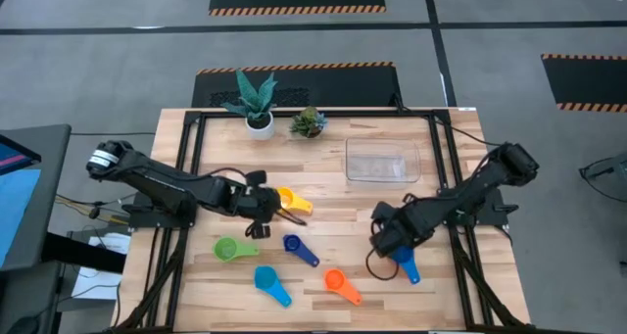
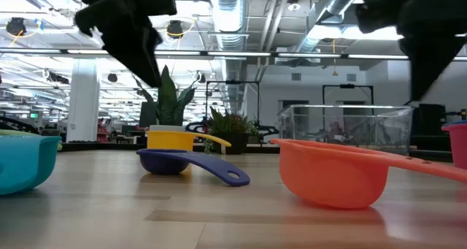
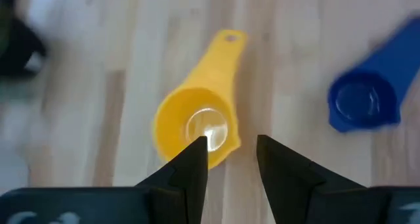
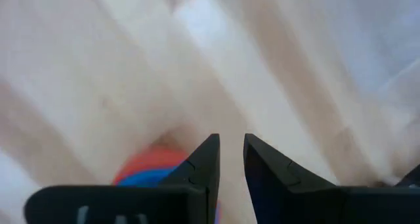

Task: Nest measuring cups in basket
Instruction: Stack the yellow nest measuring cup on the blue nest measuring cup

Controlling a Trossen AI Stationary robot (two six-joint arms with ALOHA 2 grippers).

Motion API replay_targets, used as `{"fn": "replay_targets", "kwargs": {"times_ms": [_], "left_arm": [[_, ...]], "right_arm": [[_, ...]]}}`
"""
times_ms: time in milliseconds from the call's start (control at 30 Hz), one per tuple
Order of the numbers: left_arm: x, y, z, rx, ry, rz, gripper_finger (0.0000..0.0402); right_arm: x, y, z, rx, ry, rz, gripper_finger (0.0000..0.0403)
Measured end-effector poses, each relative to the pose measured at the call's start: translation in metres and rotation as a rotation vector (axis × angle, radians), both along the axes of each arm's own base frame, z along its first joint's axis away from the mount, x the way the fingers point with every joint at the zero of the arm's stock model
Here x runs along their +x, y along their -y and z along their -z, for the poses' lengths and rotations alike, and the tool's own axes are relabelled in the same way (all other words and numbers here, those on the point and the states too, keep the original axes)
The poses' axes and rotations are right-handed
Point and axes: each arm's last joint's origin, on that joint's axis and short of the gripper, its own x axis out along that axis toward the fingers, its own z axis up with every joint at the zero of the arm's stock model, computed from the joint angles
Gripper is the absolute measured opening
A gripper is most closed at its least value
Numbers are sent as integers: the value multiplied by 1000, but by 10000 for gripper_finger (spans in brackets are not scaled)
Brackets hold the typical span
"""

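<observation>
The yellow cup (image 1: 292,199) (image 3: 197,122) lies bowl-up on the table. My left gripper (image 1: 266,213) (image 3: 230,148) hovers above it, open, with one fingertip over the bowl's rim and the other beside it. In the low view the left gripper (image 2: 149,70) ends clear above the yellow cup (image 2: 169,139). My right gripper (image 1: 385,238) (image 4: 231,145) is open by a narrow gap, over bare wood. A red cup with blue in it (image 4: 154,168) shows just behind its fingers, and a blue cup (image 1: 407,266) lies beside it. The clear basket (image 1: 382,162) (image 2: 343,128) stands toward the far edge.
Green cup (image 1: 233,249), dark blue cup (image 1: 299,248) (image 2: 191,163), light blue cup (image 1: 271,283) (image 2: 25,161) and orange cup (image 1: 341,285) (image 2: 336,172) lie across the table's near half. Two potted plants (image 1: 257,104) (image 1: 309,123) stand at the far edge, left of the basket.
</observation>
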Motion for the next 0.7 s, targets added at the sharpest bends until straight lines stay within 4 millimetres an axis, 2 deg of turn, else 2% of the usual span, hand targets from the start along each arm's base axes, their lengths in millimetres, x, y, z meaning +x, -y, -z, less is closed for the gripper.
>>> {"fn": "replay_targets", "kwargs": {"times_ms": [133, 300, 500, 700], "left_arm": [[9, -3, 23, 38, -144, 106, 122], [16, -7, 47, 118, -272, 150, 122], [19, -10, 51, 223, -296, 208, 122], [22, -14, 57, 161, -329, 286, 122]], "right_arm": [[2, 6, -14, -23, 55, -3, 93], [0, 10, -25, -48, 116, 4, 93], [-2, 11, -28, -59, 131, 1, 93], [-3, 12, -28, -75, 130, 1, 93]]}}
